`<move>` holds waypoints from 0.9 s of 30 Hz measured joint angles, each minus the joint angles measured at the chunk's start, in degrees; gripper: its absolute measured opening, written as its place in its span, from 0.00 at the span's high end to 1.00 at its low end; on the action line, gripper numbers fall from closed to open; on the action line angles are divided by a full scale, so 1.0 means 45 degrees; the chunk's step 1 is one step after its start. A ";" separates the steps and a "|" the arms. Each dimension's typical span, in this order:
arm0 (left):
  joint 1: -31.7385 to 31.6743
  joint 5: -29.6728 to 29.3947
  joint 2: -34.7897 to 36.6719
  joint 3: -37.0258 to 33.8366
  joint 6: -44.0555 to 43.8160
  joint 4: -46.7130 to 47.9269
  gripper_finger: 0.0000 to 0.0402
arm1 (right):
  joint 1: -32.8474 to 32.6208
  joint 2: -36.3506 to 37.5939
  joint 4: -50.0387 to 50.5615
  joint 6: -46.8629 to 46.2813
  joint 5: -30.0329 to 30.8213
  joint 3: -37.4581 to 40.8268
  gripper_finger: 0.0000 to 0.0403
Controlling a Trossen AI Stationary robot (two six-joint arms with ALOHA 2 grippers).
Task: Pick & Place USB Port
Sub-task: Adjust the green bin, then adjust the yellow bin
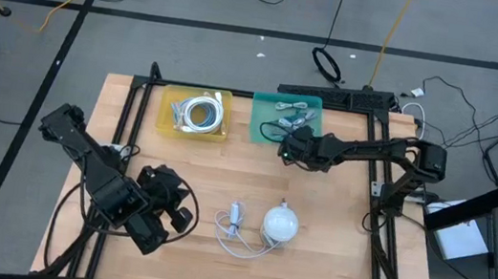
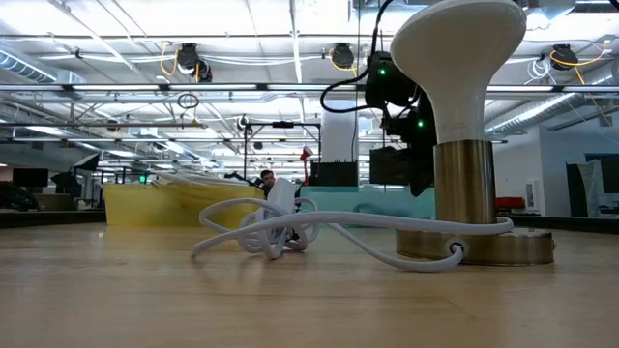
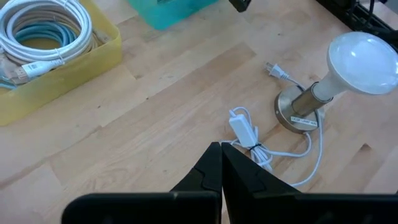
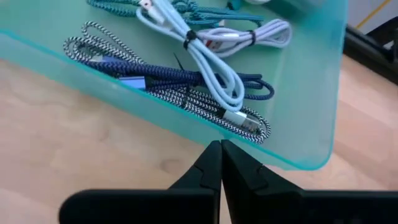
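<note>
The right gripper [image 1: 286,150] hangs just above the near edge of the green tray [image 4: 323,93], and its two dark fingers [image 4: 219,163] are pressed together with nothing between them. It looks like it is lining up over the tray so it can reach in for a cable, but it has not picked one yet. Right past its fingertips lies a black and white braided USB cable [image 4: 205,106] with a shiny plug at its end, and a white cable [image 4: 205,59] tied in a bundle lies on top of it, with a dark blue cable [image 4: 161,74] between them. The cables are piled and crossed, so I think pulling just one out will be tricky, and the fingers must spread first. The tray sits at the far side of the table [image 1: 310,263], a little right of the middle, so that arm can reach it easily. Next to it on the left is a yellow tray [image 1: 166,127] with a coil of white cable [image 1: 200,113] inside, maybe the place where things get sorted. The left gripper [image 1: 183,216] waits at the near left part of the table, its fingers [image 3: 214,171] also closed and empty, pointing toward a small white lamp [image 1: 280,224] and its loose cord [image 1: 234,224] lying on the wood.
</note>
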State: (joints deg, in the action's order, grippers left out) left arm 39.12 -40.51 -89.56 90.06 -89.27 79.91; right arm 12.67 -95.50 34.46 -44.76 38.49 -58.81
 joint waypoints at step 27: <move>-0.6056 0.4977 0.4297 -1.1628 0.1736 -0.7456 1.00 | -0.6980 0.7485 -0.1837 0.0866 0.3127 -0.1171 1.00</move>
State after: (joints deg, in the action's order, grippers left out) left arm 11.87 -18.12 -70.22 37.74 -81.46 46.36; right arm -18.74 -61.82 26.19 -40.86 52.56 -64.07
